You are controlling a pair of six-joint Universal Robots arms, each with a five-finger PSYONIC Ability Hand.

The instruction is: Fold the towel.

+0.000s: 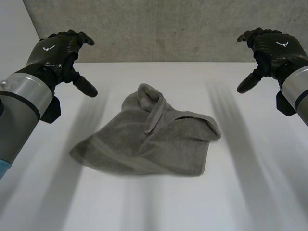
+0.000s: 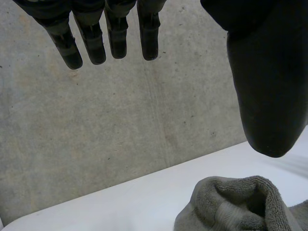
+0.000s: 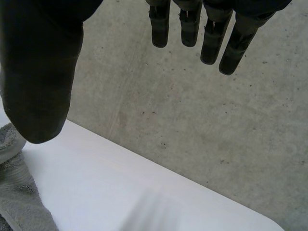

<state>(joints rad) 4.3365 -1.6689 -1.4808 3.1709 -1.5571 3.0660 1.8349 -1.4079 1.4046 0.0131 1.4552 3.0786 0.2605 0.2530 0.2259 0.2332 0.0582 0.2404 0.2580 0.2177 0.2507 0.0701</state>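
Towel (image 1: 154, 139) lies crumpled on the table (image 1: 250, 192) between the left hand (image 1: 60, 53) and right hand (image 1: 272, 48), both raised, spread, holding nothing.

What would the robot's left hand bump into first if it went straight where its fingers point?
Probably the grey wall behind the table. The open left hand aims above the towel, though depth is hard to judge.

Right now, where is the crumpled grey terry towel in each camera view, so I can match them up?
Head view: the crumpled grey terry towel lies mid white table, between the open left hand and right hand, touching neither.
Left wrist view: its raised fold sits past the left thumb's tip.
Right wrist view: its edge lies near the right thumb's tip.
Shared landmark: the table's far edge meeting the grey concrete wall.
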